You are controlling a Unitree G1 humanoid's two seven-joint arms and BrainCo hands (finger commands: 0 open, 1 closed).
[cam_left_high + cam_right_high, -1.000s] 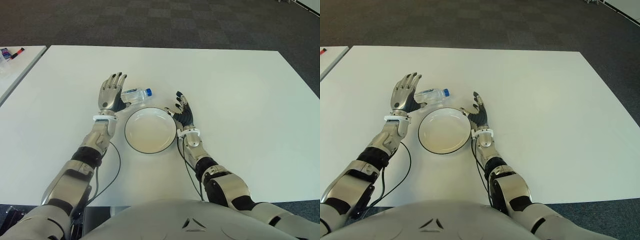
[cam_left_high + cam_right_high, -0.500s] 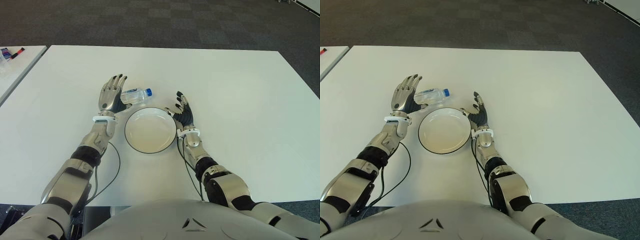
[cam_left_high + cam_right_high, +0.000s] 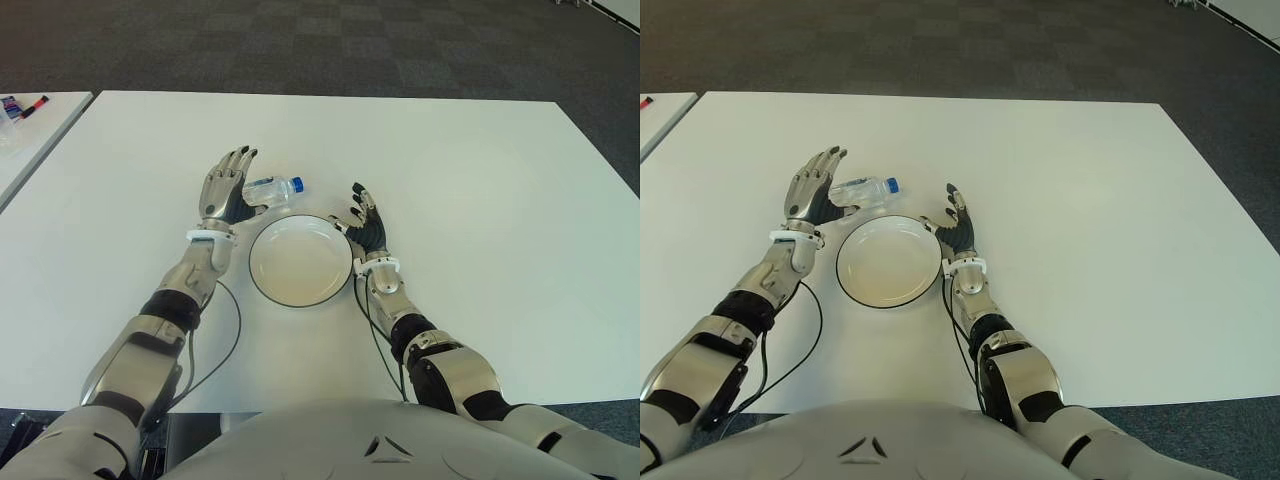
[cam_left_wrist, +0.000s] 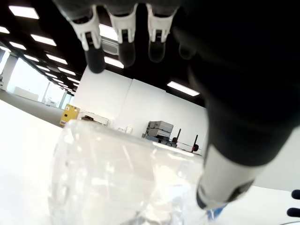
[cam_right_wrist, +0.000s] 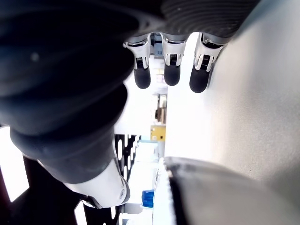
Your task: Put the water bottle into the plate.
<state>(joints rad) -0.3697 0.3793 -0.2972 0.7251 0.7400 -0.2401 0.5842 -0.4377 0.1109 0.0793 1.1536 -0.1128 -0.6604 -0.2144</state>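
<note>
Lying on white table (image 3: 480, 180): clear plastic water bottle, blue cap (image 3: 271, 190), behind round white dark-rimmed plate (image 3: 300, 261). Left hand (image 3: 224, 187) spread beside bottle, nothing grasped; right hand (image 3: 364, 221) relaxed, right of plate.

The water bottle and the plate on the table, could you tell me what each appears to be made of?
Water bottle: clear, thin plastic, likely; the table shows through it, and its cap is blue. Plate: smooth, off-white with a dark rim, slightly glossy; ceramic or melamine, I cannot tell which. Open left hand is beside the bottle.
</note>
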